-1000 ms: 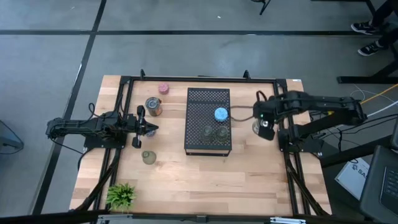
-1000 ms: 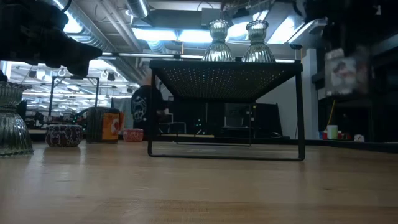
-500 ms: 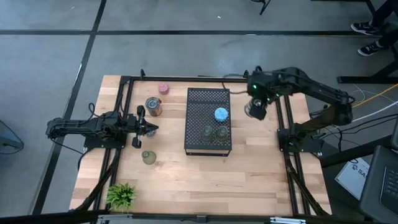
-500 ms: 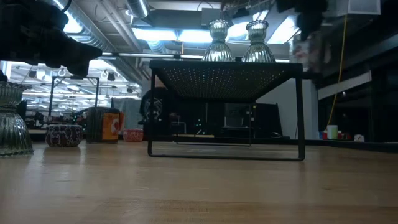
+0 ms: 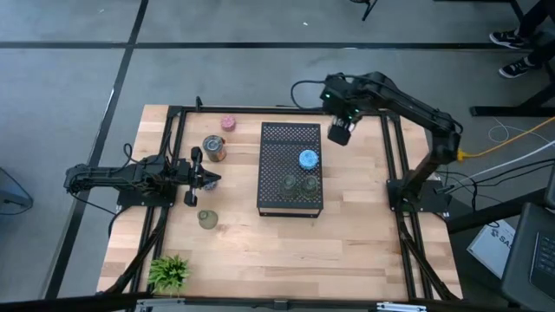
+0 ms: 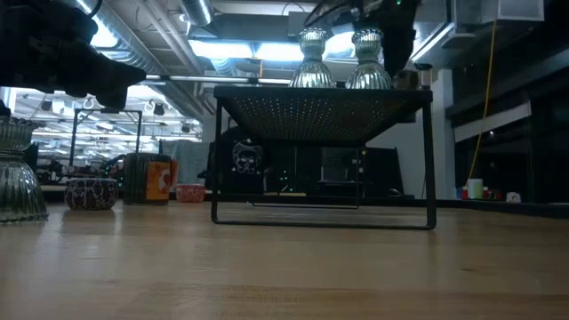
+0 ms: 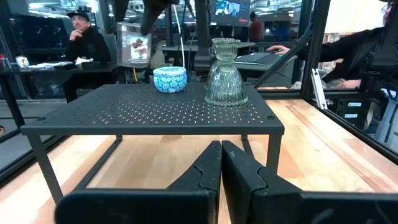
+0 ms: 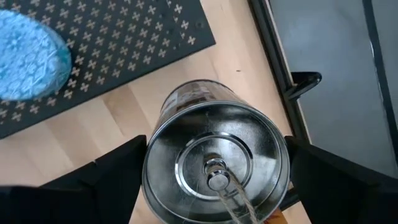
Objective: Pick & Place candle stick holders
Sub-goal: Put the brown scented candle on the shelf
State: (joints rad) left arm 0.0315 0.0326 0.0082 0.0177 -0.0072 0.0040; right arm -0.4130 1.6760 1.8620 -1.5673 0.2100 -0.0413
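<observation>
I have the right gripper [image 5: 339, 133] above the table's [image 5: 347, 234] far side, just off the far right corner of the black perforated tray [image 5: 277, 139]. Its fingers [image 8: 112, 171] are spread wide and clamp a silvery candle holder [image 8: 214, 155] by its sides. The holder's long axis runs straight away from the wrist camera, its round end face turned to the lens.

On the tray stand a blue patterned holder [image 5: 308, 159] and two clear glass holders [image 5: 299, 184], upright. I can read no writing on any holder.

My left gripper [image 5: 208, 178] waits over the left side, fingers [image 7: 205, 171] pressed together.
</observation>
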